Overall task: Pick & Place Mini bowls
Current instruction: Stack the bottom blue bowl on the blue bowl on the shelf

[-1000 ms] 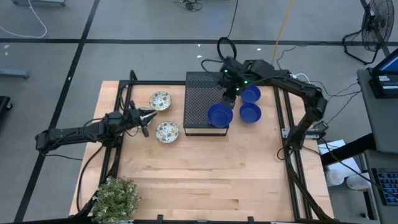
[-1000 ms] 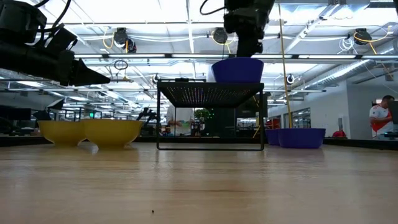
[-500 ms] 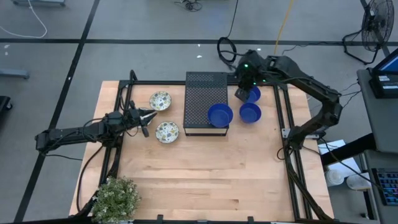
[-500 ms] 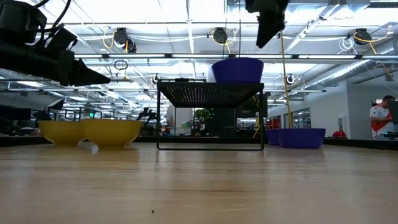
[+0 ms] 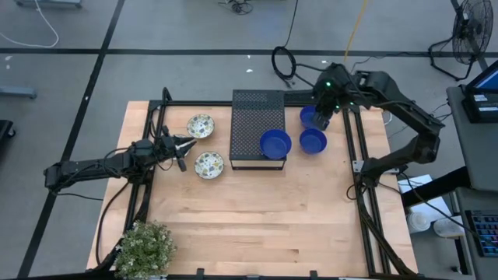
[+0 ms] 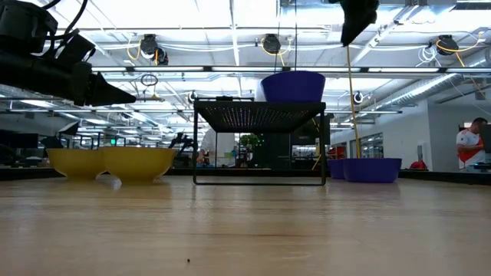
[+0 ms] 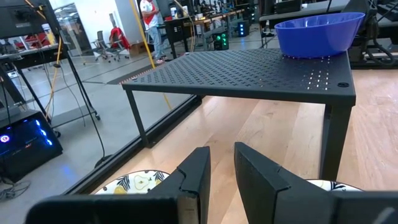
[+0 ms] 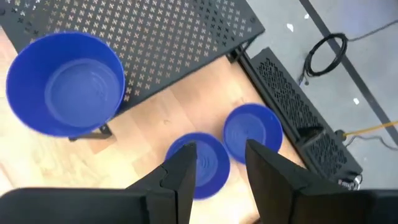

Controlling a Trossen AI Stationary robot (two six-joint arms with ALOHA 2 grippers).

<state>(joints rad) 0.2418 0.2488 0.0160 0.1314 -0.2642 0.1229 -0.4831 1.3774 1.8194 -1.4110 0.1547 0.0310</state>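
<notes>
Three glossy blue mini bowls show. One [image 5: 275, 144] sits on the near right corner of the black perforated stand [image 5: 253, 120]. The other two [image 5: 313, 141] [image 5: 307, 116] rest on the table right of the stand. My right gripper [image 5: 321, 120] hangs open high above the farther of these two, touching nothing; in the right wrist view [image 8: 219, 150] both bowls lie below its fingers. Two patterned cream bowls [image 5: 201, 125] [image 5: 209, 164] sit left of the stand. My left gripper [image 5: 187, 144] hovers between them with a small gap between its fingers [image 7: 222, 152].
A potted plant [image 5: 145, 247] stands at the near left corner. A black metal frame [image 5: 354, 148] borders the table on the left and right. Bare wood fills the near half [image 5: 264, 225]. In the low view a person [image 6: 468, 146] stands far off in the room.
My right gripper has risen and swung from above the blue bowl on the stand toward the table's right edge, ending over the far blue bowl on the table. The bowl on the stand has stayed in place. The left arm has kept still.
</notes>
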